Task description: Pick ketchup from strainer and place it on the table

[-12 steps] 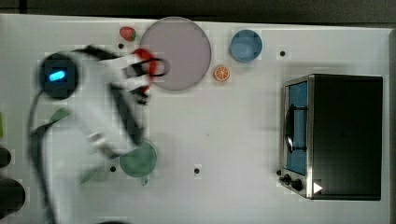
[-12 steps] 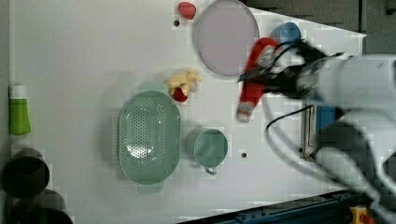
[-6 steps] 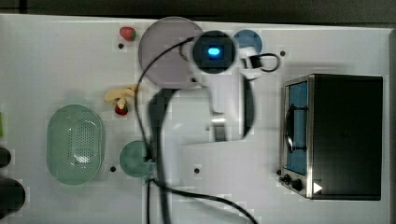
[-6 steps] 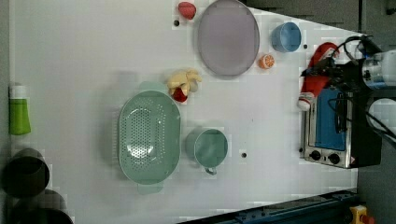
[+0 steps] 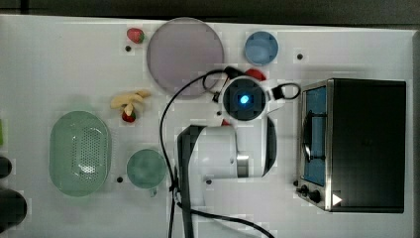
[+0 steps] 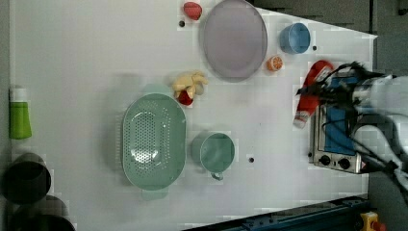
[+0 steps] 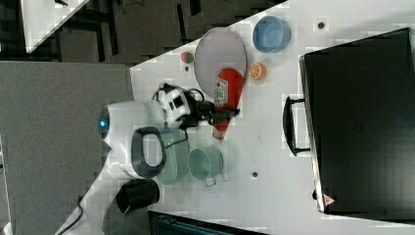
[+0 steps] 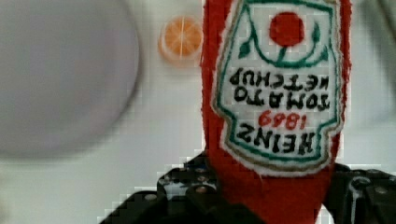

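Left view shows the claw (image 6: 323, 91) clamped on the ketchup (image 6: 312, 91), carried above the worktop (image 6: 72, 72) at three o'clock from the emptied strainer (image 6: 154, 139), so only setting down remains.

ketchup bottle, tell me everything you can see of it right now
The ketchup bottle is a red toy bottle, plush by the look, with a small white cap and a white label reading Heinz Tomato Ketchup. It is out of the strainer, clamped in the gripper near its neck. In the left view it hangs tilted beside the toaster oven, cap toward the view's bottom, near the orange slice.
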